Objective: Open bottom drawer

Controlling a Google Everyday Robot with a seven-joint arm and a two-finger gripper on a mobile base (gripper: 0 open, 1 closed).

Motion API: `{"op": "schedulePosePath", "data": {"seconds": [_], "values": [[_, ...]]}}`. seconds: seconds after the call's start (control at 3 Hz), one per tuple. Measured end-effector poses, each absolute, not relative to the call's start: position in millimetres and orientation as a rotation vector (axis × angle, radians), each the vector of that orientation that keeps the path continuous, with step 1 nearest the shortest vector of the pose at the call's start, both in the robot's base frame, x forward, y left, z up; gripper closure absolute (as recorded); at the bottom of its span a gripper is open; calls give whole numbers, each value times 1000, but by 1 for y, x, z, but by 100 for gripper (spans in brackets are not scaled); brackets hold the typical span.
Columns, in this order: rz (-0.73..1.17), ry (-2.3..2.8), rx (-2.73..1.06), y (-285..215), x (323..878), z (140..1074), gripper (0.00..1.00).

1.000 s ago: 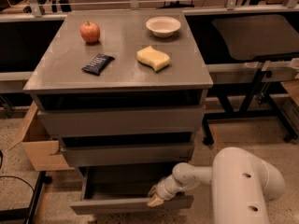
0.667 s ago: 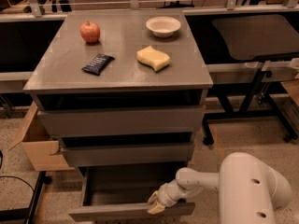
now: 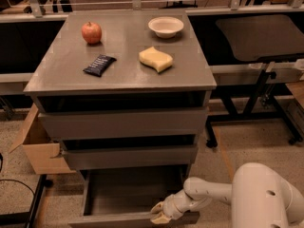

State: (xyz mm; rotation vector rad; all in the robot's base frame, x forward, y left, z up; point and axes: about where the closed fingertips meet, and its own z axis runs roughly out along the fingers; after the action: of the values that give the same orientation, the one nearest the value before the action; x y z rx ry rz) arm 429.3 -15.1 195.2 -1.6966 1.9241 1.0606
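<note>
The bottom drawer [image 3: 128,219] of the grey cabinet is pulled well out, and its dark, empty box [image 3: 128,194] shows from above. Its slim front panel runs along the lower edge of the view. My gripper [image 3: 159,213] sits at the top edge of that front panel, right of its middle, on the end of my white arm [image 3: 209,194], which reaches in from the lower right. The middle drawer [image 3: 130,156] and the top drawer [image 3: 123,122] stand pushed in above it.
On the cabinet top lie a red apple [image 3: 91,32], a white bowl [image 3: 166,26], a yellow sponge [image 3: 155,59] and a dark snack packet [image 3: 99,65]. An open cardboard box [image 3: 35,146] stands on the floor at the left. Table legs [image 3: 251,103] stand at the right.
The bottom drawer has slid further out toward the camera, and my gripper has moved toward the camera with its front panel.
</note>
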Motion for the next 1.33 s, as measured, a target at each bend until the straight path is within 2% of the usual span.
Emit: {"op": "schedulePosePath", "data": {"seconds": [1.0,1.33], "values": [[1068,1922,-1701,-11,426,193,5],[1068,1921,-1701,-11,426,195,0]]}}
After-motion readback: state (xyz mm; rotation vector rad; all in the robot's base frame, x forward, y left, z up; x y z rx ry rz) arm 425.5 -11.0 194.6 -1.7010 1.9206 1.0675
